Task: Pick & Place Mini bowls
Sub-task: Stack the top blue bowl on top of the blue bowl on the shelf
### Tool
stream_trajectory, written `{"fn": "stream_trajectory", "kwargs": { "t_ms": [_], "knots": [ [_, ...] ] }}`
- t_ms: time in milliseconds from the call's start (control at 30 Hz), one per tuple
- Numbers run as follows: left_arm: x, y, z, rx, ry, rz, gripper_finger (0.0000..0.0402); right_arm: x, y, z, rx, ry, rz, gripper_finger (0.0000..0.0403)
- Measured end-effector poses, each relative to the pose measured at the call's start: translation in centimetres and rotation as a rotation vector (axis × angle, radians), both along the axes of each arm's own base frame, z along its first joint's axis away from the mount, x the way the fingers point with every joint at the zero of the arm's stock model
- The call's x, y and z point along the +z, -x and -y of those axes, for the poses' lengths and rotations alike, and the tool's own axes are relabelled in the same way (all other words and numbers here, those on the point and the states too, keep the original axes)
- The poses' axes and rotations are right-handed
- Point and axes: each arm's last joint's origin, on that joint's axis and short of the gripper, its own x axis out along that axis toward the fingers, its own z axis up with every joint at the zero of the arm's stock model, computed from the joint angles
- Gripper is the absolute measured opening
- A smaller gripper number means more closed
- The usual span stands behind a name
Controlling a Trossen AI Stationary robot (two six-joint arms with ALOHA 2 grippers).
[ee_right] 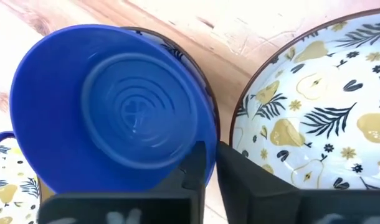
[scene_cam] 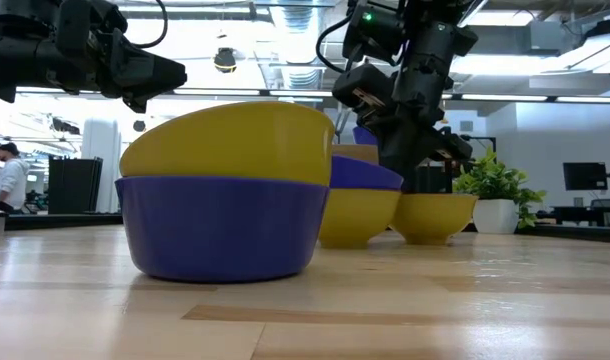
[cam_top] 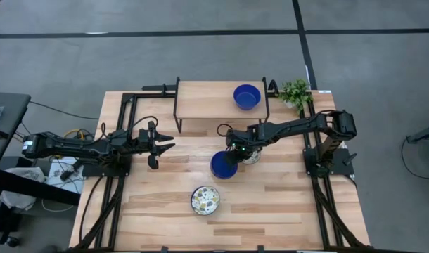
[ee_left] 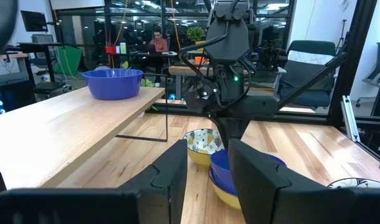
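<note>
Right gripper point(cam_top: 237, 156) pinches the rim of a blue bowl point(cam_top: 222, 165) at mid-table.

On the wooden table point(cam_top: 285, 211), the fingers point(ee_right: 196, 163) are clenched on the bowl's rim beside a patterned bowl point(ee_right: 321, 118). The left gripper point(cam_top: 160, 143) hovers at centre left, fingers spread and empty. The high view counts two blue bowls, the second point(cam_top: 247, 96) on a raised shelf point(cam_top: 200, 98) at upper centre, and two patterned bowls, one at lower centre. The right wrist view shows another patterned bowl point(ee_right: 9, 180) under the gripped one.
</note>
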Motion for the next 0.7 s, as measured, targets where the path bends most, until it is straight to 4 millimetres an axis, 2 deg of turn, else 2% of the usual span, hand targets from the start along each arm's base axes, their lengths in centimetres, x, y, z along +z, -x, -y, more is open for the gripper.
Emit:
{"fn": "stream_trajectory", "kwargs": {
  "t_ms": [100, 500, 700],
  "knots": [
    [0.0, 0.0, 0.0, 0.0, 0.0, 0.0, 0.0116, 0.01, -0.01, 0.05, -0.006, 0.015, 0.0, 0.0004],
    [0.0, 0.0, 0.0, 0.0, 0.0, 0.0, 0.0116, 0.03, -0.02, 0.06, -0.007, 0.015, 0.001, 0.0002],
    [0.0, 0.0, 0.0, 0.0, 0.0, 0.0, 0.0116, 0.7, 0.28, 0.06, -0.015, 0.023, 0.012, 0.0001]
  ]
}}
